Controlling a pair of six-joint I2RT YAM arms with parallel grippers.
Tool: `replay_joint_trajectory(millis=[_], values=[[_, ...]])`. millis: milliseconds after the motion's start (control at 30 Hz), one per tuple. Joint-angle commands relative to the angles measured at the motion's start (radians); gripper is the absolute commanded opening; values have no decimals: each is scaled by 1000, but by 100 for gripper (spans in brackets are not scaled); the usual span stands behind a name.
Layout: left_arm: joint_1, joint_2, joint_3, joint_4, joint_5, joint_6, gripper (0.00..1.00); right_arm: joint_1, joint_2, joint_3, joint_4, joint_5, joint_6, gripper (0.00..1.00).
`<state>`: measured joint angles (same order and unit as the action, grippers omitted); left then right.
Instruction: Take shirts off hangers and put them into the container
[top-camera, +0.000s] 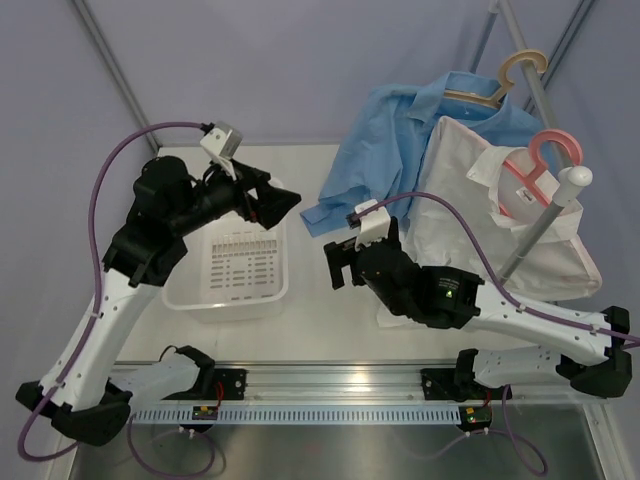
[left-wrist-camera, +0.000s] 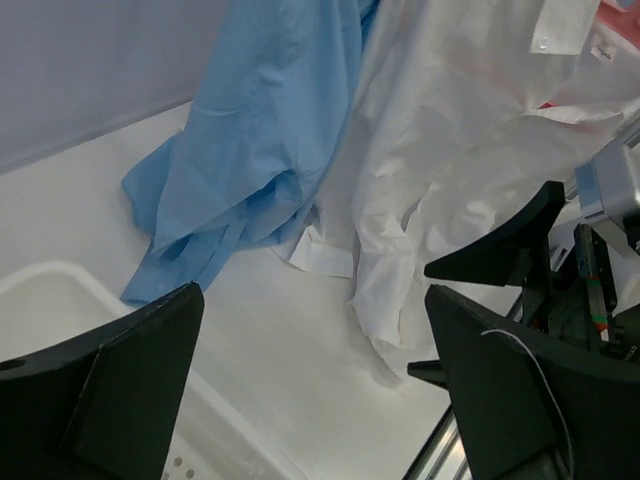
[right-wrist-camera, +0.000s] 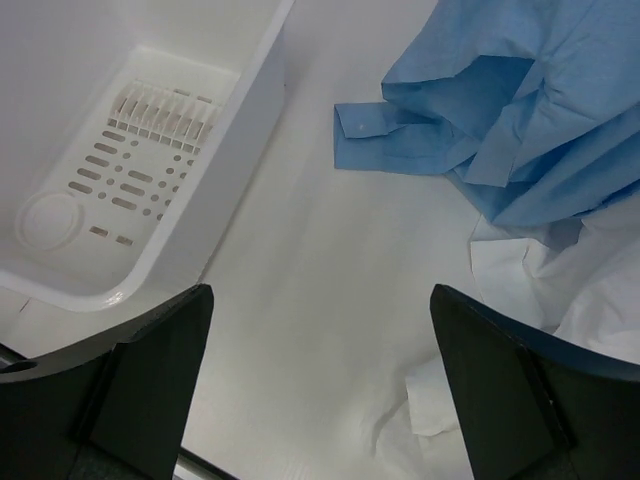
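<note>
A white table stands before a plain lilac-grey backdrop. The left jaws are spread wide and hold nothing, hanging over the far end of the container and aimed toward the shirts. The right jaws, also spread and empty, hover above bare table between the container and the cuff of the light blue shirt.

That shirt hangs from the tan hanger at the far right, with its sleeve and hem pooled on the table. The white shirt hangs in front of it on the pink hanger, close to a white pole with a round knob. The container holds no cloth.

Both shirts look still to be removed, so the step is the first reach. It would go best with one pair of jaws pinching cloth at a shoulder or the collar while the other steadies the hanger, so the shirt slides off rather than dragging the hanger along. Each shirt is wider than the container and will likely need bunching.

The table is smooth and uncluttered, with a metal rail along its near edge and slanted frame bars behind.
</note>
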<state>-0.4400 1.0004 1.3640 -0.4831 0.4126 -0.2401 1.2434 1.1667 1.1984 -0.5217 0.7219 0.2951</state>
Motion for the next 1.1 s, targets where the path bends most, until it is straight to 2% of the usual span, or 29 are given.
replay_joint_trajectory(millis=[0, 167, 400, 500, 633, 833, 1000, 1067], values=[[-104, 101, 136, 46, -132, 71, 99, 2, -65, -55, -15, 42, 58, 100], [-160, 243, 337, 87, -136, 231, 99, 2, -157, -135, -84, -53, 130, 100], [-161, 365, 391, 325, -89, 455, 99, 4, -323, -298, -109, -171, 216, 99], [-166, 461, 451, 362, 24, 562, 99, 5, -384, -316, -158, -180, 242, 99], [-193, 559, 477, 494, 66, 614, 99, 4, -414, -332, -182, -205, 269, 99], [-215, 793, 754, 433, 95, 665, 99, 8, -427, -378, -146, -239, 291, 99], [-223, 906, 823, 514, 94, 659, 99, 27, -406, -367, -158, -227, 299, 100], [-221, 946, 901, 497, 86, 670, 99, 33, -412, -359, -164, -217, 294, 99]])
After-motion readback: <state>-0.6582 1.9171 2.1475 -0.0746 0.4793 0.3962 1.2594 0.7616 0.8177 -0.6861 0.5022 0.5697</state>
